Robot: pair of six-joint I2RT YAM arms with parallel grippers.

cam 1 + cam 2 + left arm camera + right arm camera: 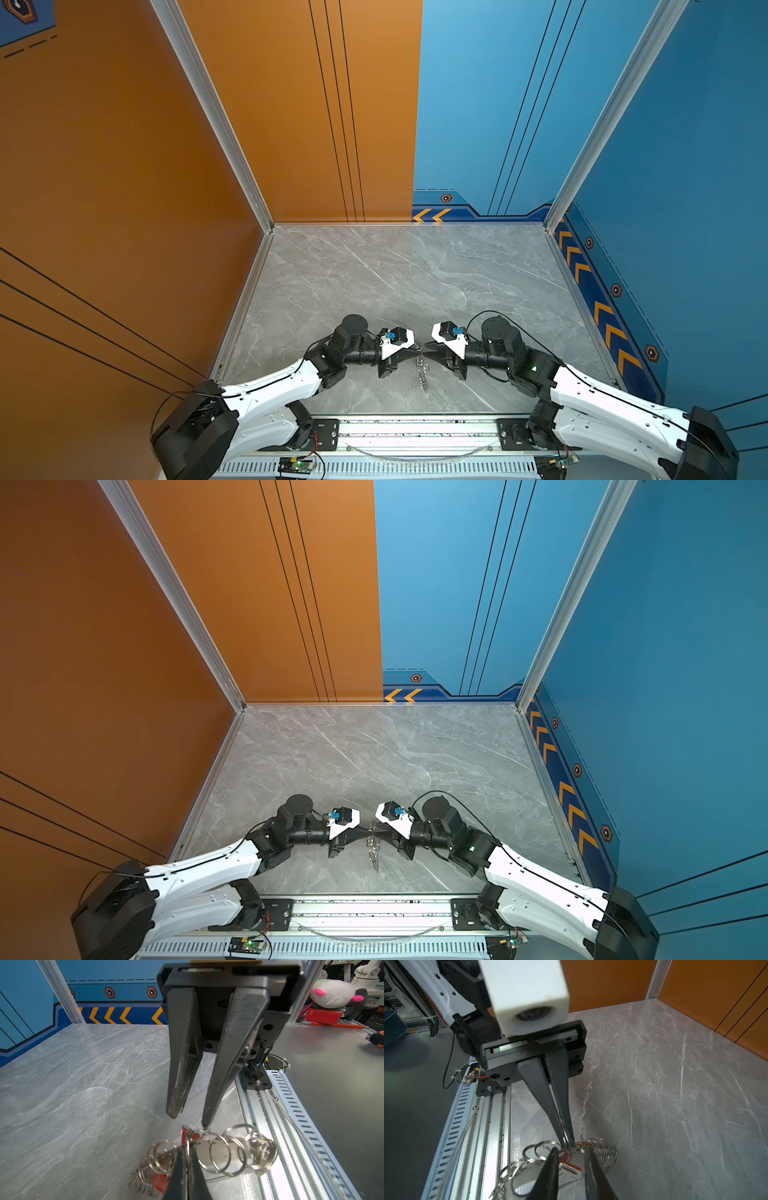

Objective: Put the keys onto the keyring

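Observation:
Low over the front of the grey marble table [374,282], both grippers meet tip to tip. My left gripper [188,1152] is shut on one silver split ring of the keyring [220,1153], whose chain of rings hangs from the tips in both top views [422,372] [373,854]. My right gripper [571,1150] faces it with fingers apart; a key with an orange-red tag [570,1164] lies between them. In the left wrist view, one right fingertip [205,1124] touches a small ring beside an orange-red tag [194,1135]. A second orange-red tag [159,1183] hangs lower among the rings.
An aluminium rail [415,428] with a slotted cable duct runs along the table's front edge, just in front of the grippers. Orange walls [124,166] close the left and the left half of the back, blue walls [685,166] the rest. A plush toy [332,993] and tools lie outside the cell.

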